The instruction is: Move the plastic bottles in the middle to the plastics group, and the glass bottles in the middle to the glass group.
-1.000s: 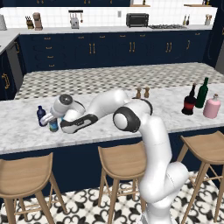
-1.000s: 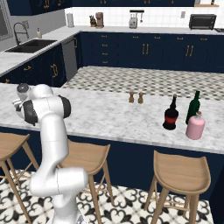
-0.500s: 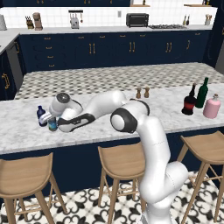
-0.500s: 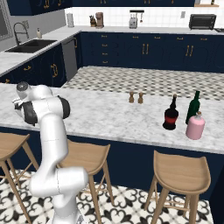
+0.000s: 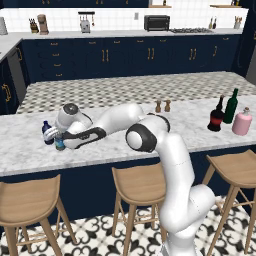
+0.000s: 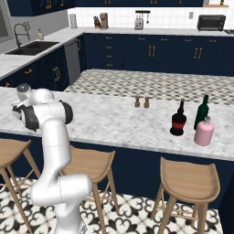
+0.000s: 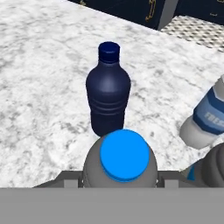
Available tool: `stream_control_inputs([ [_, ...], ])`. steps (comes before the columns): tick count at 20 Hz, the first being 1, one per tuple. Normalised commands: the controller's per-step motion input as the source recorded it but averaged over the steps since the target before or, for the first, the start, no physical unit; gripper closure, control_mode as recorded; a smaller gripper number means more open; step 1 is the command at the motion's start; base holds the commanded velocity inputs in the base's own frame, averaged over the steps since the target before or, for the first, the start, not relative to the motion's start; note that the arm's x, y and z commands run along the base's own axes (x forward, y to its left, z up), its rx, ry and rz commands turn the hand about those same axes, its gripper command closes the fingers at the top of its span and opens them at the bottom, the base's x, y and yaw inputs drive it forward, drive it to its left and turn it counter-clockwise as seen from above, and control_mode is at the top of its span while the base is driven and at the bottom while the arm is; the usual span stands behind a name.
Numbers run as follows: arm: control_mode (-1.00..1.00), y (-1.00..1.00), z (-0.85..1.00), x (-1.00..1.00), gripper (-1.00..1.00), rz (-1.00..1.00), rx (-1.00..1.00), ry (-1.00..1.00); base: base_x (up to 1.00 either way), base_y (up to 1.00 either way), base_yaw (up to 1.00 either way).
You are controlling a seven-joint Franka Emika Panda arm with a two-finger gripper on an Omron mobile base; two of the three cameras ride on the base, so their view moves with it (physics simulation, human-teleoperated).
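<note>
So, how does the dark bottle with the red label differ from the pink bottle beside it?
The dark bottle is nearly black with a red label band; the pink bottle is plain pink. The dark bottle has a long thin neck and stands taller; the pink bottle is squat with a short neck and a pale cap. Both stand upright on the marble counter.

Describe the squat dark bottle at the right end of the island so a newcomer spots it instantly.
On the marble island counter, go to its right end, where three bottles stand together. The dark, nearly black bottle is the leftmost, beside the tall green bottle and the pink bottle. It alone has a red label band and a long thin neck.
</note>
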Motion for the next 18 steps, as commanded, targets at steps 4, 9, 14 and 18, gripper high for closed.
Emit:
stream_control_inputs([
  [4,-1.0,0.0,0.0,0.0,1.0,0.0,0.0,0.17,0.0,0.0,0.0],
  [9,-1.0,0.0,0.0,0.01,1.0,0.0,0.0,0.04,0.0,0.0,0.0],
  [14,-1.0,0.0,0.0,0.0,1.0,0.0,0.0,-0.03,0.0,0.0,0.0],
  [18,-1.0,0.0,0.0,0.0,1.0,0.0,0.0,0.0,0.0,0.0,0.0],
])
